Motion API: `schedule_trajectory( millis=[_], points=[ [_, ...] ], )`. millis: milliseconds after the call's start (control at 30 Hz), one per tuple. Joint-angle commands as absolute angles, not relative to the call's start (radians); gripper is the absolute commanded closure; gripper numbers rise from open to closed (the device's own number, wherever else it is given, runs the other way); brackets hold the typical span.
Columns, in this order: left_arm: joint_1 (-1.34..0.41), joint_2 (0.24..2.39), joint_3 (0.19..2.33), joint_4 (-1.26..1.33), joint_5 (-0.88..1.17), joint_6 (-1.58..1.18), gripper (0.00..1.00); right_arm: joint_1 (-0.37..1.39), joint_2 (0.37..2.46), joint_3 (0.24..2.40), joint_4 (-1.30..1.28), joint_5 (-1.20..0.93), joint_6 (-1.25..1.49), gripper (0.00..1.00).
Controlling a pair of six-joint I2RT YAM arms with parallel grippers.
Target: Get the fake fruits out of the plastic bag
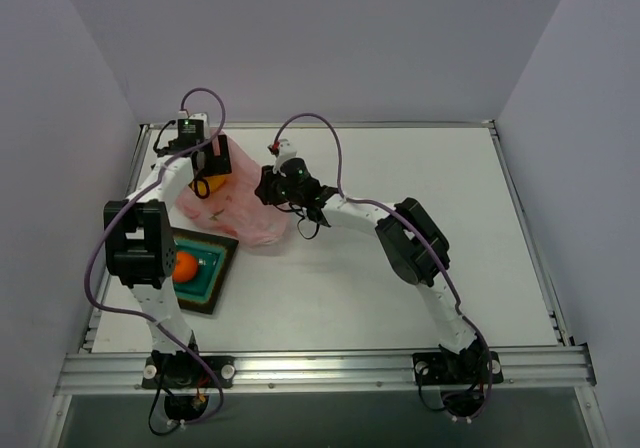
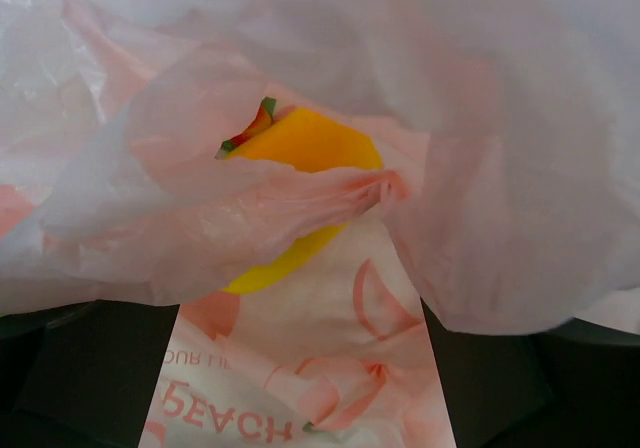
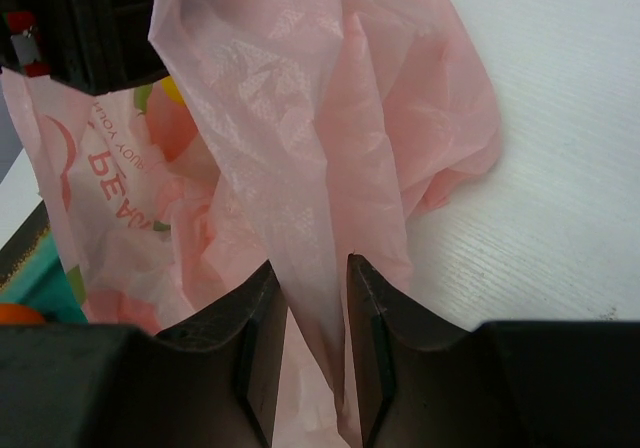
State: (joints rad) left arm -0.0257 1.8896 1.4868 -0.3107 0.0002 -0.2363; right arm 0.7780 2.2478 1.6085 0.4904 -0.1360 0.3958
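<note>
The pink plastic bag (image 1: 245,208) lies crumpled at the back left of the table. My left gripper (image 1: 205,168) is open at the bag's mouth, its dark fingers (image 2: 90,368) spread wide around the printed film (image 2: 300,368). Just ahead of it, inside the bag, lies the oval yellow-orange fruit (image 2: 310,143) with a small red piece (image 2: 258,126) at its top left; the yellow-orange fruit also shows from above (image 1: 212,181). My right gripper (image 3: 308,298) is shut on a fold of the bag film (image 3: 300,168) at the bag's right side (image 1: 275,190). The round orange fruit (image 1: 185,266) sits in the tray.
The dark square tray with teal inside (image 1: 215,268) lies in front of the bag, beside the left arm; its teal edge (image 3: 40,278) shows in the right wrist view. White tabletop (image 1: 420,168) spreads to the right. Grey walls stand around the table.
</note>
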Motion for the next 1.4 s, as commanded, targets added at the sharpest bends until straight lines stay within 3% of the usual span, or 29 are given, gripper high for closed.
schedule_trajectory(
  millis=[0, 133, 1033, 1133, 1200, 1267, 1300, 1367],
  points=[
    [-0.021, 1.894, 1.586, -0.320, 0.017, -0.151, 0.00, 0.772, 2.181, 1.649, 0.515, -0.163, 0.388, 0.74],
    [-0.017, 1.960, 1.658, -0.367, 0.034, -0.104, 0.05, 0.770, 2.181, 1.651, 0.515, -0.163, 0.379, 0.74],
    [-0.005, 2.129, 1.681, -0.351, 0.107, -0.084, 0.06, 0.761, 2.214, 1.677, 0.502, -0.198, 0.373, 0.74],
    [-0.005, 2.126, 1.681, -0.334, 0.095, -0.098, 0.00, 0.764, 2.198, 1.657, 0.512, -0.204, 0.370, 0.75],
    [-0.005, 2.106, 1.664, -0.302, 0.094, -0.109, 0.28, 0.764, 2.192, 1.649, 0.518, -0.206, 0.370, 0.75],
    [-0.005, 2.095, 1.652, -0.281, 0.092, -0.115, 0.40, 0.764, 2.194, 1.640, 0.520, -0.207, 0.367, 0.75],
    [-0.005, 2.085, 1.648, -0.276, 0.092, -0.120, 0.52, 0.762, 2.192, 1.638, 0.520, -0.206, 0.367, 0.75],
    [-0.006, 2.074, 1.637, -0.261, 0.089, -0.123, 0.58, 0.764, 2.192, 1.629, 0.522, -0.209, 0.367, 0.75]
  ],
)
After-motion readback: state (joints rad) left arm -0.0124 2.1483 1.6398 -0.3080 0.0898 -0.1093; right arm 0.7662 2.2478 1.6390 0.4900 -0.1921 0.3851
